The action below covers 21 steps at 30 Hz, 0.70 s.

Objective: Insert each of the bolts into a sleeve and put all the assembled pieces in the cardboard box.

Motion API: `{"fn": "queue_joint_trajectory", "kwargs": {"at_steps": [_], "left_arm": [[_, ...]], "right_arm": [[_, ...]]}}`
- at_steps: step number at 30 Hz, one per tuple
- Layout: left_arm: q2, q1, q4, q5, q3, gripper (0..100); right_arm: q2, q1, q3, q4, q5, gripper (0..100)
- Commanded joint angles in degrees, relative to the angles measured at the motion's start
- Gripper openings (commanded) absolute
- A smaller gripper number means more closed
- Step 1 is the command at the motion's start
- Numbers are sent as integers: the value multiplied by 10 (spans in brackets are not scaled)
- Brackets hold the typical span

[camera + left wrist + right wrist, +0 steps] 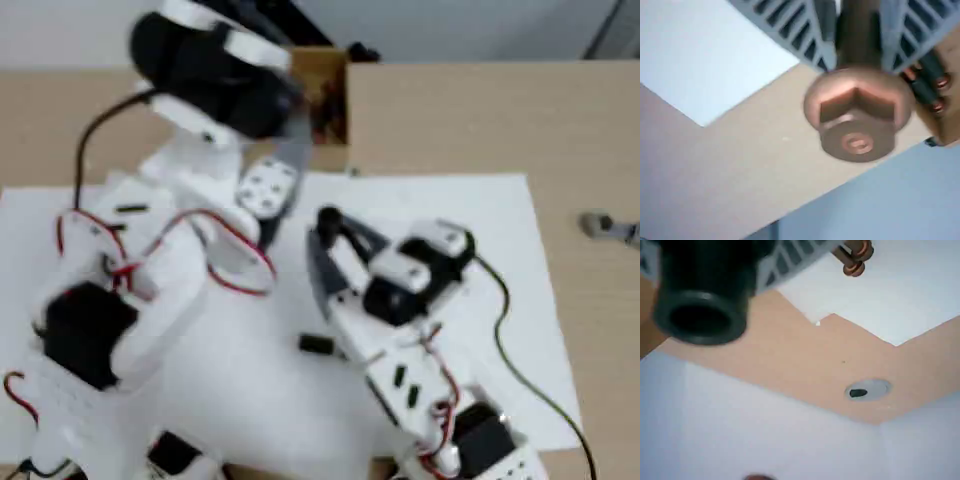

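Presently, the left gripper [857, 37] is closed on a bolt [857, 117]. The shank runs up between the two ribbed grey fingers [785, 25], and the head stands free beyond their tips, facing the wrist camera. The bolt is copper-coloured, with a round flange, a hexagonal head and a small circular mark at its centre. In the high view this gripper [298, 135] sits just beside the near wall of the cardboard box [330, 65], at the far side of the table [480, 120].

The right gripper [715, 260] is clamped on a sleeve [702, 315]. The body is seated between the fingers and the open end projects past them. The sleeve is black, cylindrical and hollow, with a thick rim. In the high view the right gripper [330, 232] is over the white sheet [450, 200], apart from the box, with the sleeve [327, 216] at its tips.

The cardboard box is open at the top. Inside lie assembled pieces [930, 85], dark sleeves with copper-red bolt ends, side by side. At least two are visible, but the full count cannot be told. The high view shows the same dark and reddish contents [325, 115].

A small black piece [316, 344] lies on the white sheet just beside the right arm, and it cannot be told whether it is a sleeve. A grey round insert [867, 389] is set in the table top.
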Motion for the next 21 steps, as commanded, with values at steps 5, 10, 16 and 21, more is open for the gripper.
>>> {"fn": "queue_joint_trajectory", "kwargs": {"at_steps": [5, 10, 16, 21], "left_arm": [[-50, 6, -42, 85, -29, 6], [-53, 1, -25, 94, -46, 6], [-52, 2, -17, 142, -44, 6], [-51, 3, -9, 167, -43, 6]], "right_arm": [[46, -2, -47, -75, -5, 2], [47, -2, -44, -82, -4, 3], [44, -2, -18, -88, -4, 3], [42, -2, -17, -88, -4, 3]]}}
